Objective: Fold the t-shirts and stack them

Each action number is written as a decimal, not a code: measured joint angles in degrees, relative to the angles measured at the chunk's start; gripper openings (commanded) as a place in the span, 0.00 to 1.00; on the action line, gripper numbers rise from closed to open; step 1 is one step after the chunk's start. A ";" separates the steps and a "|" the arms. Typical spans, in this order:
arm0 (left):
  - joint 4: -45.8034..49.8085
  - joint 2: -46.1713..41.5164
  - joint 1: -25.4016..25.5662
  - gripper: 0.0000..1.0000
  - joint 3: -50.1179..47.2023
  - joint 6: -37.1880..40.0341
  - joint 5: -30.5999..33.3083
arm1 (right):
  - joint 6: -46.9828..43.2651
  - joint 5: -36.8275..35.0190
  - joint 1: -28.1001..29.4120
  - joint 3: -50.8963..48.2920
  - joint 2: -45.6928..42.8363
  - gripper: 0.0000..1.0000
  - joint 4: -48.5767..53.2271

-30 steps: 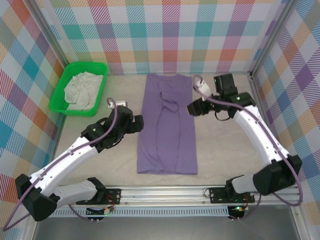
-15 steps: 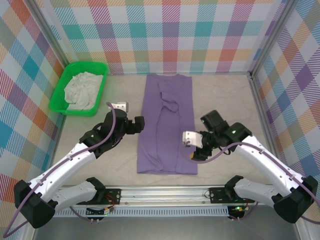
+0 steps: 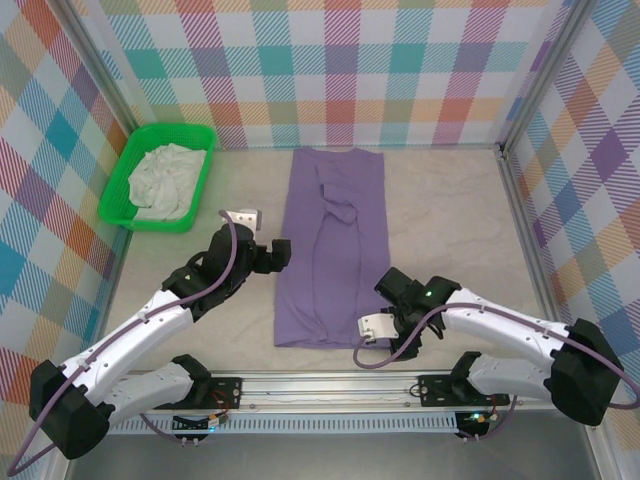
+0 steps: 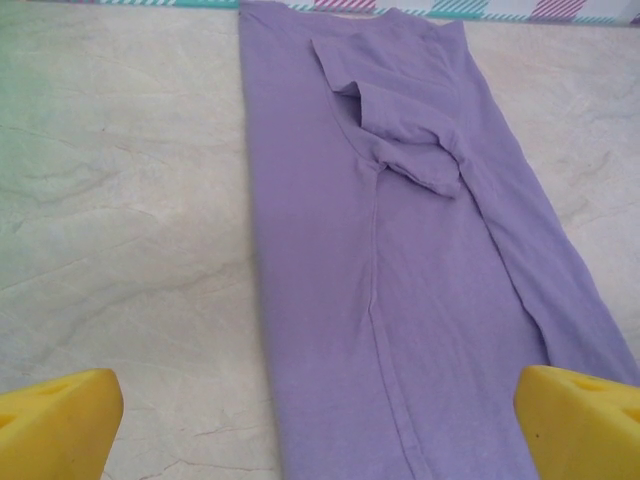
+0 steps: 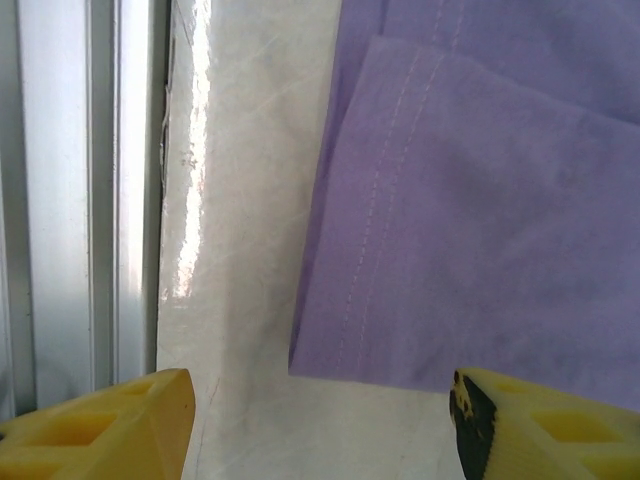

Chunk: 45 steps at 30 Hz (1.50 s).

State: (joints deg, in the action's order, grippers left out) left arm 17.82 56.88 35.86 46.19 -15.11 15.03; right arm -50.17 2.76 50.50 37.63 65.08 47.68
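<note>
The lavender t-shirt [image 3: 335,250] lay as a long strip on the table [image 3: 450,200]. The left gripper [image 4: 320,420] gaped beside it, the right gripper [image 5: 320,425] gaped over its near hem corner [image 5: 335,350]; it would do best to pinch both layers squarely

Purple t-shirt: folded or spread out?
Partly folded: the purple t-shirt lies as a long narrow strip, sleeve tucked inward; no crosswise fold yet.

On my feed the green mesh basket [image 3: 118,190] sits in the far-left corner of the pale, marbled desk [image 3: 450,210], tucked right up against the plaid walls [image 3: 350,70]. A silver aluminium rail [image 3: 330,383] runs along the desk's near edge, catching some glare.
</note>
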 measured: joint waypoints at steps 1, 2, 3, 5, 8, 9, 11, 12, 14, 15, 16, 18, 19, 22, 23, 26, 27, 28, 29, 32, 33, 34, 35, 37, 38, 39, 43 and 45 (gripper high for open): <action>-0.13 0.00 -0.02 1.00 0.00 0.00 -0.09 | 0.17 -0.42 0.33 -0.50 0.39 0.69 -0.81; -0.20 -0.02 -0.07 1.00 0.00 0.00 -0.31 | 0.35 -0.90 0.63 -0.87 0.98 0.69 -1.70; -0.20 -0.02 -0.09 1.00 0.00 0.00 -0.52 | 0.48 -1.18 0.83 -1.03 1.55 0.69 -2.32; -0.22 -0.02 -0.09 1.00 0.00 0.00 -0.74 | 1.29 -1.99 1.29 -1.05 3.52 0.68 -3.89; -0.20 -0.02 -0.13 0.99 -0.02 0.00 -1.09 | 2.43 -3.04 1.90 -1.05 6.93 0.66 -5.79; -0.17 -0.02 -0.13 1.00 -0.02 0.00 -1.09 | 2.91 -3.50 2.29 -1.05 7.98 0.65 -6.32; -0.15 -0.02 -0.13 1.00 -0.02 0.00 -1.27 | 3.65 -4.39 3.37 -1.05 9.66 0.63 -7.17; -0.09 -0.02 -0.13 1.00 -0.02 0.00 -1.38 | 4.02 -4.79 3.96 -1.05 10.19 0.62 -7.45; 0.17 -0.02 -0.17 1.00 -0.02 -0.02 -1.55 | 4.96 -5.70 5.07 -1.05 10.91 0.59 -7.91; 0.28 -0.02 -0.17 1.00 -0.02 -0.04 -1.55 | 5.35 -6.21 5.44 -1.05 11.10 0.56 -8.02; 0.55 -0.02 -0.17 0.99 -0.02 -0.15 -1.53 | 6.01 -6.73 5.79 -1.05 11.26 0.54 -8.11; 1.25 0.04 -0.17 0.96 0.00 -0.46 -1.57 | 7.41 -7.87 6.19 -1.05 11.32 0.48 -8.46; 1.64 0.15 -0.17 0.93 0.04 -0.59 -1.79 | 8.24 -8.66 6.32 -1.07 11.34 0.45 -8.79; 2.03 1.05 -0.17 0.82 0.72 -0.85 -2.60 | 11.21 -10.69 6.64 -1.16 11.39 0.37 -9.73; 2.05 1.36 -0.17 0.77 1.11 -0.85 -2.82 | 12.41 -11.32 6.75 -1.20 11.41 0.34 -10.03; 1.86 2.05 -0.17 0.77 2.97 -0.09 -3.76 | 15.43 -11.93 7.41 -1.18 12.00 0.22 -9.94; 1.75 2.16 -0.17 0.77 3.69 0.28 -4.13 | 16.09 -11.93 7.63 -1.01 12.11 0.18 -9.66; 1.42 2.23 -0.17 0.78 4.66 1.09 -4.76 | 16.87 -12.00 7.76 -0.87 12.17 0.13 -9.40; 0.85 2.27 -0.17 0.82 5.64 1.99 -5.44 | 17.42 -12.26 7.82 -0.81 12.26 0.09 -9.31; -1.38 2.29 -0.17 0.86 8.72 5.73 -7.56 | 18.86 -14.91 7.82 -0.66 12.11 0.00 -9.88; -1.95 2.29 -0.17 0.86 9.84 7.21 -8.20 | 19.39 -16.09 7.61 -0.66 12.00 0.00 -10.38; -2.56 2.29 -0.17 0.86 10.84 8.81 -8.79 | 19.63 -17.14 7.54 -0.66 11.69 0.00 -10.82; -3.23 2.27 -0.17 0.86 11.82 11.02 -9.60 | 19.82 -18.10 7.43 -0.66 11.06 0.00 -11.10; -3.65 2.25 -0.17 0.85 13.31 16.39 -11.63 | 20.39 -19.19 7.26 -0.66 9.01 0.00 -11.28; -3.56 2.25 -0.17 0.86 13.77 19.69 -12.76 | 20.81 -19.47 7.28 -0.66 7.58 0.00 -11.28; -3.15 2.23 -0.17 0.85 14.03 22.88 -13.90 | 21.09 -19.56 7.28 -0.66 6.21 0.00 -11.28; 4.81 2.47 -0.17 0.83 14.21 37.86 -18.69 | 21.77 -18.95 7.26 0.02 0.81 0.00 -10.78; 11.13 3.19 0.02 0.80 14.14 45.05 -19.89 | 22.32 -18.47 7.28 1.09 -0.74 0.00 -10.03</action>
State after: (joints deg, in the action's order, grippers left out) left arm 28.95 60.07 35.88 60.34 29.93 -4.86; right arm -27.86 -15.70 57.78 38.72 64.34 37.65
